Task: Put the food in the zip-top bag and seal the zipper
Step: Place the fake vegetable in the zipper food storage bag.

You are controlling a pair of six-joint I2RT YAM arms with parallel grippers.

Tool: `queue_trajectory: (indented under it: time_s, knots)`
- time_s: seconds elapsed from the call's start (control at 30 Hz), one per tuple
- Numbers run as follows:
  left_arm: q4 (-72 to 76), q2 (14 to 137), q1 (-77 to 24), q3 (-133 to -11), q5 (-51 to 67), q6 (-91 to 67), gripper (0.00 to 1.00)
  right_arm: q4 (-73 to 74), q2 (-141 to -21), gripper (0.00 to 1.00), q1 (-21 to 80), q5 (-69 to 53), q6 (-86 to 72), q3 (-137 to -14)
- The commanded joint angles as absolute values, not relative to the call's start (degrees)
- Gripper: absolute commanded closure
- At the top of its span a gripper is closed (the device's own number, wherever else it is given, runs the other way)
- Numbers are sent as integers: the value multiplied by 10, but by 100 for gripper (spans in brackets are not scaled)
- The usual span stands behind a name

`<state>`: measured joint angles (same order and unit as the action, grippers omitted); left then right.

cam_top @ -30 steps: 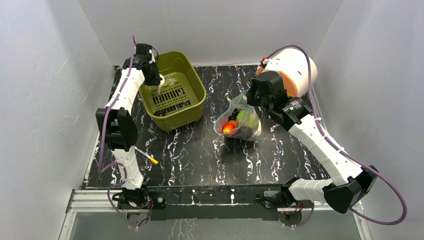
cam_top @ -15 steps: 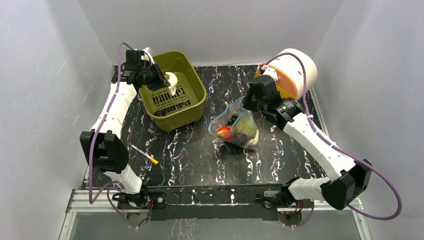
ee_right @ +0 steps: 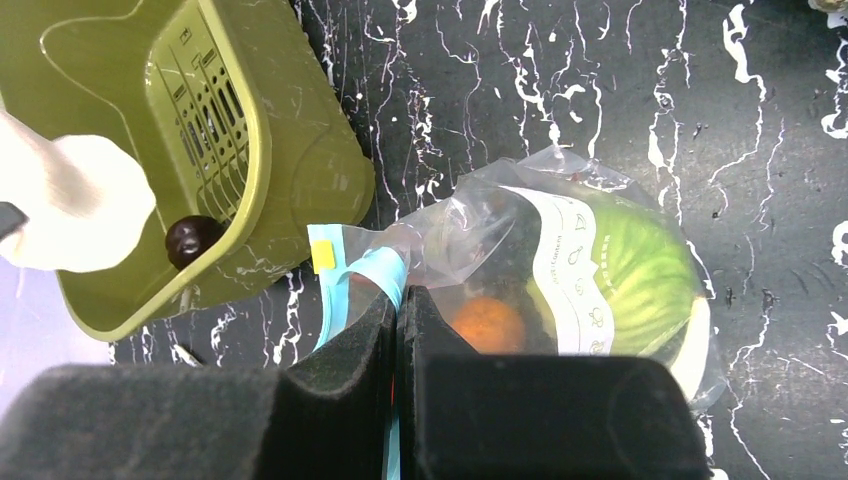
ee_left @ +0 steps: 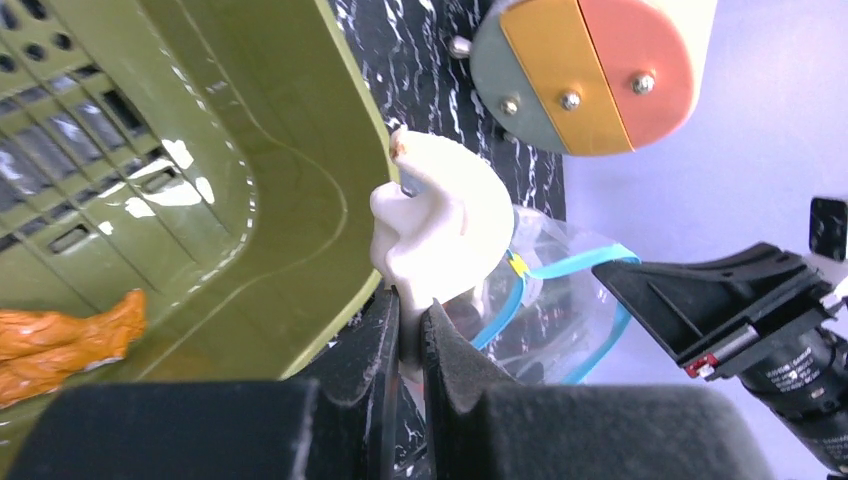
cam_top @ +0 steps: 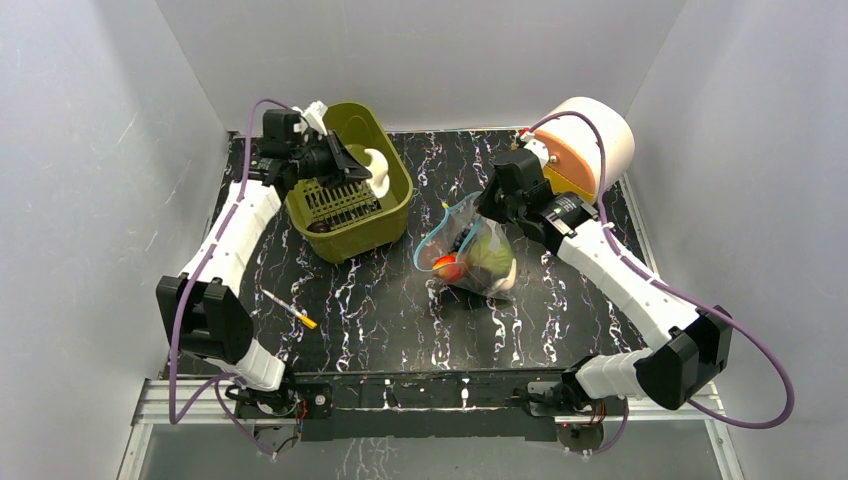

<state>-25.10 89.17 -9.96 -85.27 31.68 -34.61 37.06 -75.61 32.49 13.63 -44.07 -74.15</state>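
Note:
My left gripper is shut on a white food piece and holds it in the air over the right rim of the olive-green bin. The left wrist view shows the piece pinched at its base between the fingers. The clear zip-top bag lies right of the bin with its mouth toward the bin. It holds a green cabbage, an orange fruit and a red fruit. My right gripper is shut on the bag's blue-teal zipper strip and holds the mouth up and open.
A dark grape and an orange piece lie in the bin. A large cream cylinder with an orange end stands at the back right, behind my right arm. A thin yellow-tipped stick lies at the front left.
My left gripper rose out of the bin with the white piece and moved right toward the bag. My right gripper drew the bag's mouth slightly left.

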Motion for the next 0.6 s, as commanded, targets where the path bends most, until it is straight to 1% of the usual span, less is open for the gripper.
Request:
queue_trajectory:
  time_s: [0.0,0.23,0.43,0.57]
  knots:
    - [-222,859,-136,-830,377,-356,100,334,-756,100,323,138,-468,-772]
    - [-188,857,-202,-823,442,-344,100,332,-744,100,322,137,-479,-763]
    - [-143,861,-239,-814,502,-349,100,321,-747,100,322,127,-480,-764]
    - [-134,863,-255,-796,520,-352,100,317,-751,100,323,126,-478,-773]
